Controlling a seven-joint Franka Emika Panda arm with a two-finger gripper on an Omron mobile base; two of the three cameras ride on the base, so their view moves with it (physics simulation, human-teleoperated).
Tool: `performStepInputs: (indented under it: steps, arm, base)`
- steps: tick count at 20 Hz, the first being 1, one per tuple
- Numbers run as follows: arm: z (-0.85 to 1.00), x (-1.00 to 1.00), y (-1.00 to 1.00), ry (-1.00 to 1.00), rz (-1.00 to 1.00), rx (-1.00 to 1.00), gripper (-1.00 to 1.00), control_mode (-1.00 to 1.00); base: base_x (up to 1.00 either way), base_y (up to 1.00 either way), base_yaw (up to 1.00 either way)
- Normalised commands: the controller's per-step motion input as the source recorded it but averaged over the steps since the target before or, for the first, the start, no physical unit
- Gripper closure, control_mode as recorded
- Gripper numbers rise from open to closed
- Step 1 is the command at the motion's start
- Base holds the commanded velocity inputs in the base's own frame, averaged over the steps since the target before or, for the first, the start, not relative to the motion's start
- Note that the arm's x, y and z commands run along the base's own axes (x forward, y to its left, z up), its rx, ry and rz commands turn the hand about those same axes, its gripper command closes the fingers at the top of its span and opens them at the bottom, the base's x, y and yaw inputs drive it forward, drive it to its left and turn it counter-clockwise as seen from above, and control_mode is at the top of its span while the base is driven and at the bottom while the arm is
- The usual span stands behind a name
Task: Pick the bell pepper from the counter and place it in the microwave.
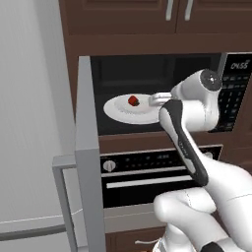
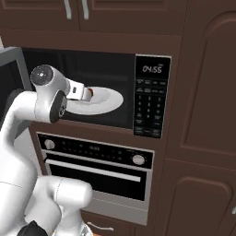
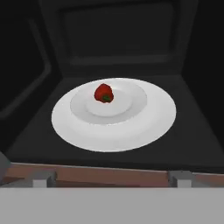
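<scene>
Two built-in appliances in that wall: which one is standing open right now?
The upper one, the microwave: door swung out, plate inside. The oven below is shut.

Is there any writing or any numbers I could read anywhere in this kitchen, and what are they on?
"04:55": the lit display at the top of the microwave's keypad panel.
Keypad buttons below it: labels too small and blurred to read.
Oven control strip under the microwave: small marks, not readable.
No other writing shows.
</scene>
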Motion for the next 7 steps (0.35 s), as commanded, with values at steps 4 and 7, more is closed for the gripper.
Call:
performStepInputs:
  steps: [4,7]
  arm:
    - [0.0,-1.0,0.0,0.06,0.0,0.0,-1.0,-1.0]
    - [-0.09,-1.0,0.0,-0.02,0.0,0.0,-1.0,-1.0]
  base:
    - [0.0,0.0,0.0]
    - [0.0,0.0,0.0]
